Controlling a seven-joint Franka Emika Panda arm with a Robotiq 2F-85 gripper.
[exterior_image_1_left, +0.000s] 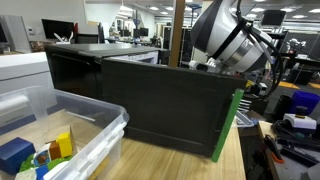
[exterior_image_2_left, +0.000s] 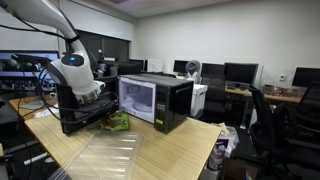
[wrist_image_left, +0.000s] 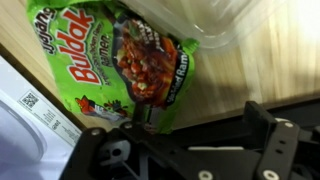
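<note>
The noodle packet (wrist_image_left: 130, 60), bright green with red "Buldak" lettering and a picture of noodles, lies flat on the pale wooden worktop (wrist_image_left: 270, 60) just ahead of the gripper (wrist_image_left: 190, 155), filling the upper left of the wrist view. Nothing grips it or presses on it. The gripper hangs over the worktop with its black fingers spread wide and nothing between them. Its dark frame crosses the bottom of the wrist view, close to the packet's near edge, though whether it touches the packet cannot be told. In an exterior view the packet (exterior_image_2_left: 118, 122) shows as a small green patch on the worktop right below the arm's white wrist (exterior_image_2_left: 75, 72). Beyond the packet's far end, the rounded edge of a clear plastic lid (wrist_image_left: 200, 20) rests on the worktop, overlapping or just beside the packet's corner. To one side of the gripper, at the lower left of the wrist view, a white panel (wrist_image_left: 25, 140) with a small printed code label stands close to the packet's edge. Farther out, a black microwave (exterior_image_2_left: 155, 100) with its door open sits on the worktop just beside the packet. In an exterior view a clear storage bin (exterior_image_1_left: 100, 125) holding coloured toy blocks stands well apart from the gripper, next to a dark box-like casing (exterior_image_1_left: 170, 100). Desks with monitors (exterior_image_2_left: 240, 72) and office chairs fill the room behind.
</note>
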